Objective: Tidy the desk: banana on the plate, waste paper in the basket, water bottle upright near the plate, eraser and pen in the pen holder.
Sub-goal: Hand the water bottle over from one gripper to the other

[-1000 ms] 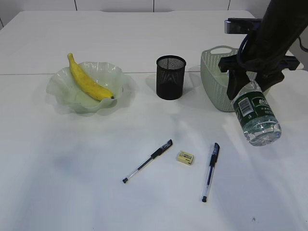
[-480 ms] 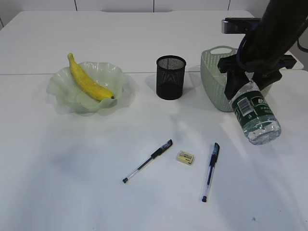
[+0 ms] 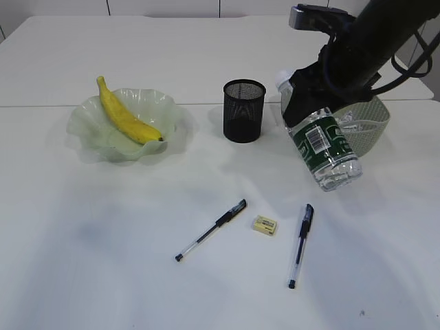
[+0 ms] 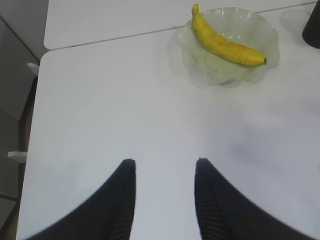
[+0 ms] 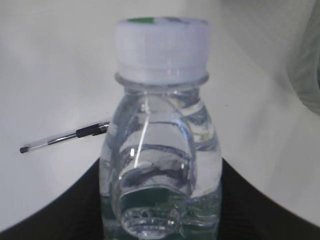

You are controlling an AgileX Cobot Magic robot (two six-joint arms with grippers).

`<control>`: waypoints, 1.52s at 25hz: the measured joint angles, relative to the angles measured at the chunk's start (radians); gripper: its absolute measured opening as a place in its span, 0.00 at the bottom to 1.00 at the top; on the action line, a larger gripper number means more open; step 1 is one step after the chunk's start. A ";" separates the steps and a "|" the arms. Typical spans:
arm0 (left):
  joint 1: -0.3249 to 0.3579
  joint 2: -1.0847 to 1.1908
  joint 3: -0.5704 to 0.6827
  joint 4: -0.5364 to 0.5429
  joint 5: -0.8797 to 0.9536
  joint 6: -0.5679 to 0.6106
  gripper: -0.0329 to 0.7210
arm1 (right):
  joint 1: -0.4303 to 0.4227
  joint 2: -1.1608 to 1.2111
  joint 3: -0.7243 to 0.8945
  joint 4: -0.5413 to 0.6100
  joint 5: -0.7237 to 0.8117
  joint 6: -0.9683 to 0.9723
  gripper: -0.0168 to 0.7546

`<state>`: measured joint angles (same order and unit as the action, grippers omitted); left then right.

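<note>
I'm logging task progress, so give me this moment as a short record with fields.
banana: lying in the plate
water bottle: held tilted in the air by the right gripper, in front of the basket
pen holder: upright, between plate and basket
pens: two, flat on the table
eraser: between the pens
left gripper: open, holding nothing

The desk (image 3: 103, 275) is seen by the exterior view from the front, at a downward slant. The left wrist view faces down over the desk's left, sharing the plate (image 4: 260, 30) and banana (image 4: 225, 42). The bottle (image 5: 162, 150) is framed closely by the right wrist view.
</note>
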<state>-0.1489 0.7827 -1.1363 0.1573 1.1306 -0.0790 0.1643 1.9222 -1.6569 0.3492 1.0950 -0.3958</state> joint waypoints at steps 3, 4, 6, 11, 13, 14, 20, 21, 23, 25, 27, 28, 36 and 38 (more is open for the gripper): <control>0.000 -0.015 0.000 0.000 0.000 0.000 0.41 | 0.000 -0.003 0.000 0.061 -0.006 -0.075 0.54; 0.000 -0.015 0.000 -0.002 0.000 0.000 0.41 | 0.000 -0.003 0.000 0.086 -0.006 -0.103 0.54; 0.000 -0.015 0.000 -0.004 0.000 0.000 0.41 | 0.000 -0.003 0.000 0.138 -0.006 -0.157 0.54; 0.000 -0.015 0.000 -0.006 0.000 0.000 0.41 | 0.000 -0.003 0.000 0.269 0.003 -0.306 0.54; 0.000 -0.015 0.000 -0.006 0.000 0.000 0.41 | 0.000 -0.003 0.000 0.315 0.013 -0.364 0.54; 0.000 -0.015 0.000 -0.006 0.000 0.000 0.41 | 0.000 -0.003 0.000 0.341 0.020 -0.397 0.54; 0.000 -0.015 0.000 -0.006 0.000 0.000 0.41 | 0.000 -0.003 0.000 0.478 0.078 -0.589 0.54; 0.000 -0.015 0.000 -0.006 0.000 0.000 0.41 | 0.000 -0.003 0.000 0.496 0.092 -0.618 0.54; 0.000 -0.015 0.000 -0.006 -0.006 0.000 0.41 | 0.000 -0.003 0.000 0.532 0.108 -0.676 0.54; 0.000 -0.015 0.000 -0.006 -0.025 0.000 0.41 | 0.000 -0.003 0.000 0.569 0.114 -0.740 0.54; 0.000 -0.015 0.000 -0.006 -0.046 0.000 0.41 | 0.000 -0.003 0.000 0.608 0.114 -0.788 0.54; 0.000 -0.015 0.000 -0.006 -0.050 0.000 0.41 | 0.000 -0.003 0.000 0.623 0.114 -0.801 0.54; 0.000 -0.016 0.115 -0.013 -0.142 0.000 0.41 | 0.000 -0.003 0.000 0.649 0.114 -0.819 0.54; 0.000 -0.016 0.146 -0.023 -0.179 0.000 0.41 | 0.000 -0.003 0.000 0.652 0.114 -0.819 0.54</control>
<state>-0.1489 0.7668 -0.9906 0.1345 0.9516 -0.0790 0.1643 1.9188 -1.6569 1.0007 1.2095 -1.2152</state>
